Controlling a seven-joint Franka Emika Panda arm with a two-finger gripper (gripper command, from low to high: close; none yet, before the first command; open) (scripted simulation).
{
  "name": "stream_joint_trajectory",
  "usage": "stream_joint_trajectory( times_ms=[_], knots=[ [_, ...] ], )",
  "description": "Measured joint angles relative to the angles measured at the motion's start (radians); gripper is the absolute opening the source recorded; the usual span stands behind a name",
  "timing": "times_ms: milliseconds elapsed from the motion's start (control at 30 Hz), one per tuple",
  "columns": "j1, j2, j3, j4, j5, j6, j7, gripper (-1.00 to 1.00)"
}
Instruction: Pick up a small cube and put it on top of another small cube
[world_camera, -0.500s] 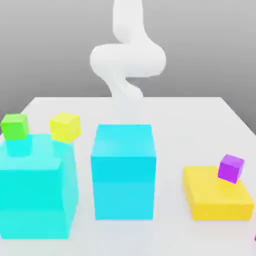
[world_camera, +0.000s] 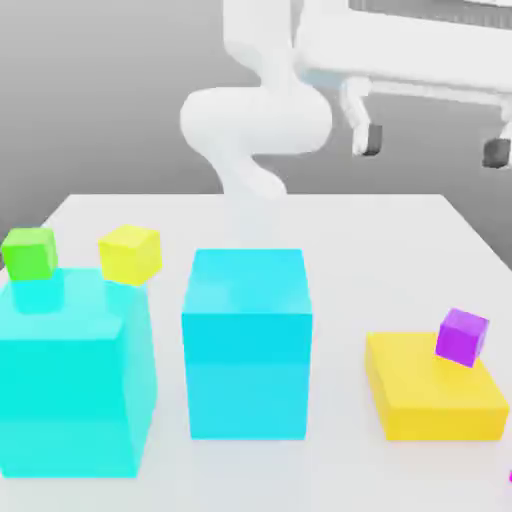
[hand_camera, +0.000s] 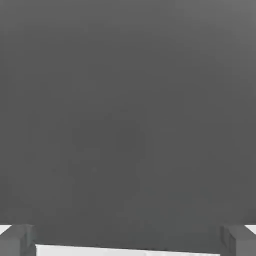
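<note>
Hanging high above the white counter (world_camera: 380, 240), the gripper (world_camera: 432, 146) spreads its jaws wide and empty; the small purple cube (world_camera: 463, 336) rests tilted on a yellow block (world_camera: 420, 395).

No readable text, labels, brands, numbers or signs anywhere. Plain unmarked faces on all blocks and cubes, bare desk surface, blank arm casing.
</note>
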Motion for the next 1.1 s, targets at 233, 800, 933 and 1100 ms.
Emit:
stream_joint_trajectory(
  times_ms=[233,800,933,1100],
  knots=[
    [0.084,0.255,0.043,0.037,-0.101,0.04,0.139,0.0],
    [0.292,0.79,0.017,0.128,-0.195,0.239,0.329,-1.0],
    [0.292,0.79,0.018,0.128,-0.194,0.241,0.328,-1.0],
    [0.259,0.702,0.063,0.104,-0.143,0.178,0.293,-1.0]
  ],
)
